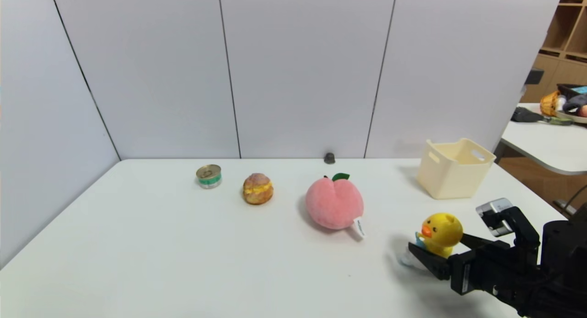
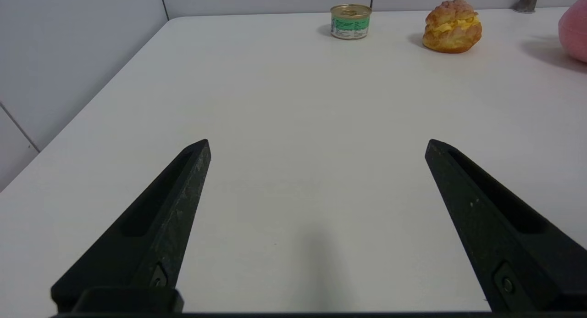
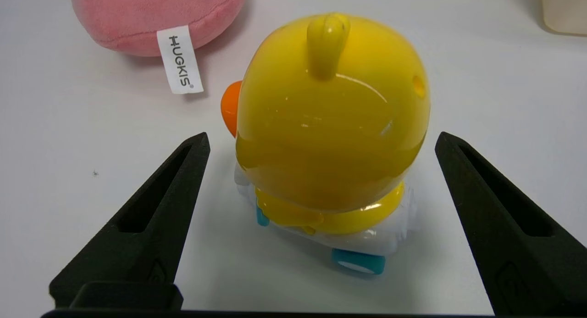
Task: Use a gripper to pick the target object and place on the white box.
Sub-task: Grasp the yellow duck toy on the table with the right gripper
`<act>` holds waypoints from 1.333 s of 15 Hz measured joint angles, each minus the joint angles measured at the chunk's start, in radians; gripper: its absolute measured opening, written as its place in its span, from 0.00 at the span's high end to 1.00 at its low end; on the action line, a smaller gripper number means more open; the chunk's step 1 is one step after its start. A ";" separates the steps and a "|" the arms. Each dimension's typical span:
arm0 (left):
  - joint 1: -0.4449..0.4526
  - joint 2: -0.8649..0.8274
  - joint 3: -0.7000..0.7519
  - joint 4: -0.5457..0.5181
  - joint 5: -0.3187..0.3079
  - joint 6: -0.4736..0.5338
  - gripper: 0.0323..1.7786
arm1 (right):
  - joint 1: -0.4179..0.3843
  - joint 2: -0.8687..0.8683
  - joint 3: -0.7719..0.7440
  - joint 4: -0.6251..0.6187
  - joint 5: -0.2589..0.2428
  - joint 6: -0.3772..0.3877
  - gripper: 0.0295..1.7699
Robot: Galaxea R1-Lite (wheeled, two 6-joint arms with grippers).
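The target object, a yellow duck (image 1: 440, 233) with an orange beak on a white scooter with blue wheels, stands on the white table near the front right. My right gripper (image 1: 438, 248) reaches in from the right and is open. One black finger lies on each side of the duck (image 3: 330, 125), and neither touches it. In the right wrist view the right gripper (image 3: 322, 136) has the toy standing between its tips. The cream-white box (image 1: 454, 171) stands behind the duck, toward the back right, with nothing in it. My left gripper (image 2: 317, 143) hangs open over bare table.
A pink plush peach (image 1: 335, 203) lies just left of the duck. Farther left are a cream puff (image 1: 257, 188) and a small tin can (image 1: 209, 176). A grey knob (image 1: 329, 158) sits at the back wall. Another table (image 1: 541, 143) stands off to the right.
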 joint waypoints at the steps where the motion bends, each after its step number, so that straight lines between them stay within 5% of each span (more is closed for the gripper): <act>1: 0.000 0.000 0.000 0.000 0.000 0.000 0.05 | 0.000 0.010 -0.004 -0.010 0.000 0.000 0.04; 20: 0.000 0.000 0.000 0.000 0.000 0.000 0.05 | -0.006 0.131 -0.059 -0.050 -0.015 0.000 0.04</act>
